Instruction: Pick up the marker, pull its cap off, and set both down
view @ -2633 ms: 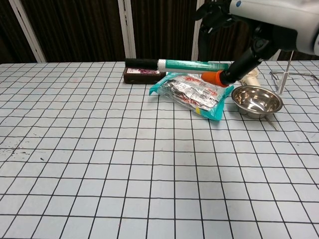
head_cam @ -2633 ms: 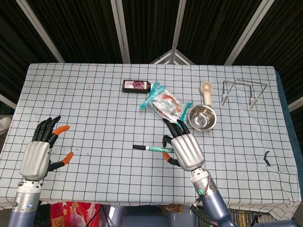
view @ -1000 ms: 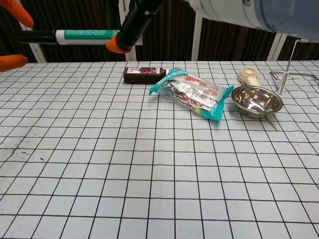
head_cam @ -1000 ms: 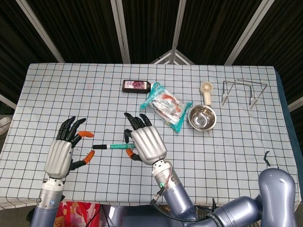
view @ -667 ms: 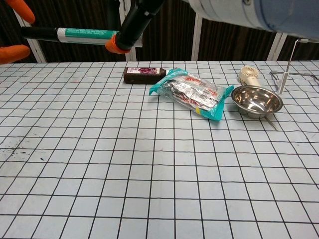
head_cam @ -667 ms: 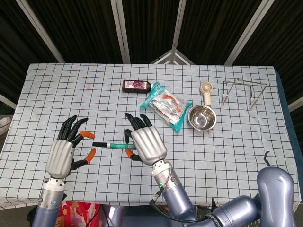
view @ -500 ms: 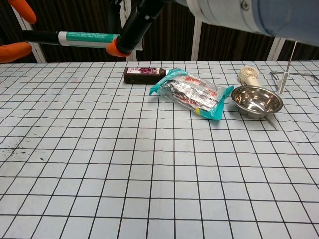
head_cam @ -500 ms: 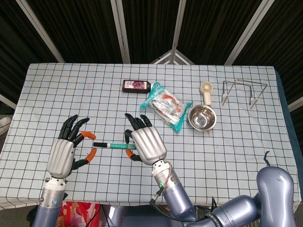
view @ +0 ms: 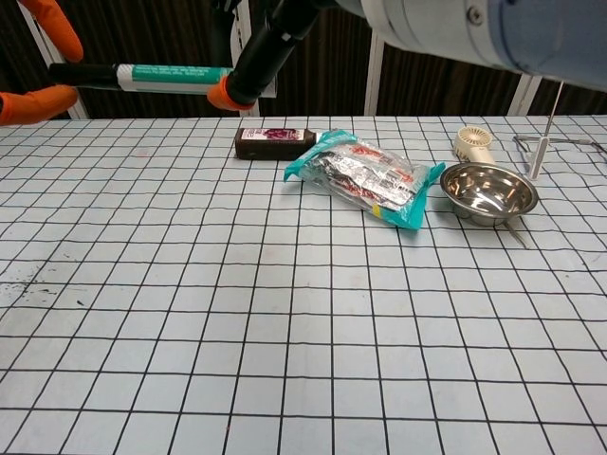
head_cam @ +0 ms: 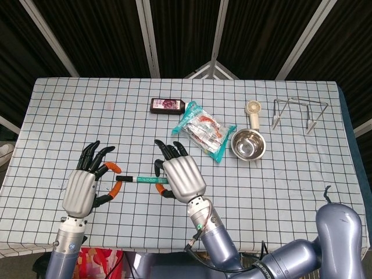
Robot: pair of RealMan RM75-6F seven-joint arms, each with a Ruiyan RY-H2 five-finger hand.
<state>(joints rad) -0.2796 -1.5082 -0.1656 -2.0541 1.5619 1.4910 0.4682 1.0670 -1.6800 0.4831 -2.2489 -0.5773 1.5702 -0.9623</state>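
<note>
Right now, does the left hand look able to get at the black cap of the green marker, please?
Probably yes: the left hand sits at the black cap of the green marker, its orange-tipped fingers bracketing the cap, nothing between them. The right hand holds the barrel.

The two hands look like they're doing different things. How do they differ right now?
The right hand holds the marker by its green barrel; the left hand holds nothing, its orange fingertips spread around the black cap end. The right arm reaches across to the left side. Both are raised above the table.
</note>
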